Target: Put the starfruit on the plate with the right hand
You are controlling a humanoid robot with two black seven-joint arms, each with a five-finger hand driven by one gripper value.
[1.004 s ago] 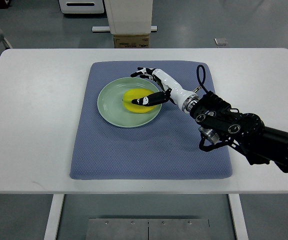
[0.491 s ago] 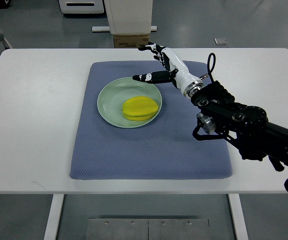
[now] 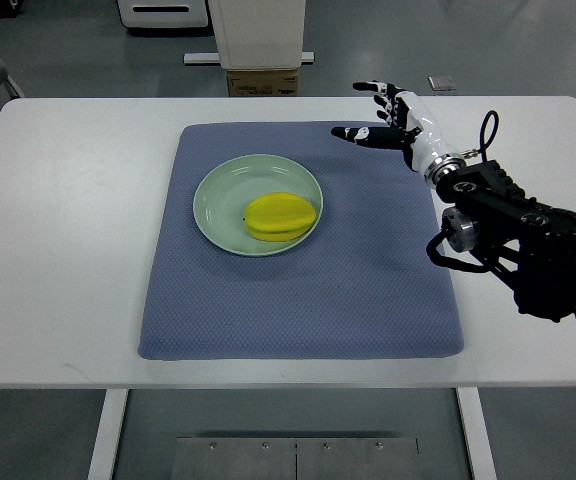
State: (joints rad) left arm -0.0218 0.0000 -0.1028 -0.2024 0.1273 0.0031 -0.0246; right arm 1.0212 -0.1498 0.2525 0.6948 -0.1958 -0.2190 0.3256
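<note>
Top view: unlabelled starfruit (image 3: 281, 217) lies on plate (image 3: 218, 193).

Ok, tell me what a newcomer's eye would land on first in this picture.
The bright yellow starfruit stands out most, lying on the pale green plate in the upper middle of the blue-grey mat. Next comes the right hand, white and black with fingers spread, holding nothing, above the mat's far right corner, its bulky black arm coming in from the right edge across the white table.
</note>
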